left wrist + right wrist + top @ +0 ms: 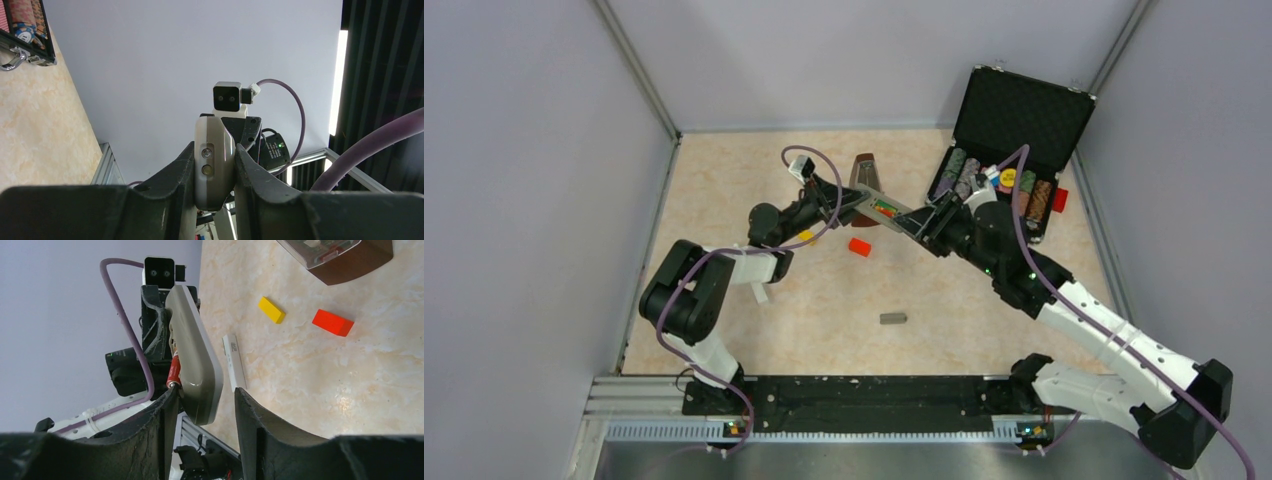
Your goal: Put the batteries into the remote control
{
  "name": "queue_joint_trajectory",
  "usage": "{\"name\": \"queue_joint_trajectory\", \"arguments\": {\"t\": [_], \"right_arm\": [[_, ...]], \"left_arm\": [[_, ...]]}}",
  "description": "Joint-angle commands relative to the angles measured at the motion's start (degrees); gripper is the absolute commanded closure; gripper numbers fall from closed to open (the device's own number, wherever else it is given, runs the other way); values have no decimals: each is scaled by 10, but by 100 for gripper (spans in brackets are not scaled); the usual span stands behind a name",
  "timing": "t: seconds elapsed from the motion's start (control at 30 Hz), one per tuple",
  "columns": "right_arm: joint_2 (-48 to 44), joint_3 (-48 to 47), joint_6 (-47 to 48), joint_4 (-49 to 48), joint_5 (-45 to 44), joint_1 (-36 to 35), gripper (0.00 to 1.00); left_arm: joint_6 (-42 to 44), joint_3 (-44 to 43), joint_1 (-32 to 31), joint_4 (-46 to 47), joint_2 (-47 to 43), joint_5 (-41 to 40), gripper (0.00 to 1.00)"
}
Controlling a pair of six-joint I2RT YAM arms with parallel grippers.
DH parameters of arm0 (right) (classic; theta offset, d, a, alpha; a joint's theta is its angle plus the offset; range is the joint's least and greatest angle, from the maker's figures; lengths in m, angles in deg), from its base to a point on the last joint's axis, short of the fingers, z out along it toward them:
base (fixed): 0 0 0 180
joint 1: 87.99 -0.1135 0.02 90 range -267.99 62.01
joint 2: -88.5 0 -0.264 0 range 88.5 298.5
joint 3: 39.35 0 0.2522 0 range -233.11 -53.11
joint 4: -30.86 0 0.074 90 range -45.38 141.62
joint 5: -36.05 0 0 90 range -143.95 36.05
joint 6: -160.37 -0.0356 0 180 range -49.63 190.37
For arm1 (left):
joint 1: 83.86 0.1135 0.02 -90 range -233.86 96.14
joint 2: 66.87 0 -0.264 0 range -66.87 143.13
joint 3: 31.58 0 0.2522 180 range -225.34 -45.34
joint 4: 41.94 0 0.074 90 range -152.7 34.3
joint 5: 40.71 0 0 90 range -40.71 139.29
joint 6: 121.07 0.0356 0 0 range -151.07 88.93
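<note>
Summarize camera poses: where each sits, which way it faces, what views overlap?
Top external: fixed above and behind the bases, looking down on the table; left arm and right arm show, meeting at the remote control.
Left wrist: on the left arm, looking along the left end effector, clamped on the remote control, at the right wrist's camera; fingers show.
Right wrist: mirrors it, looking past the right end effector at the left wrist's camera; fingers show.
Shared: all see the remote control.
</note>
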Motion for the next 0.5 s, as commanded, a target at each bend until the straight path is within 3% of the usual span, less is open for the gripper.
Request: {"name": "queue_joint_trajectory", "arguments": {"t": [0.0, 0.1, 0.3, 0.47], "right_arm": [[13, 2, -1, -26, 16, 9, 56], [15, 1, 1, -29, 17, 9, 54], [-5, 10, 6, -33, 17, 10, 39], [-13, 9, -3, -25, 17, 13, 37]], "left_arm": [[-4, 3, 1, 48, -31, -7, 100], [-2, 6, 0, 45, -31, -10, 100], [2, 4, 0, 38, -31, -14, 100], [6, 0, 0, 31, -30, -16, 100]]}}
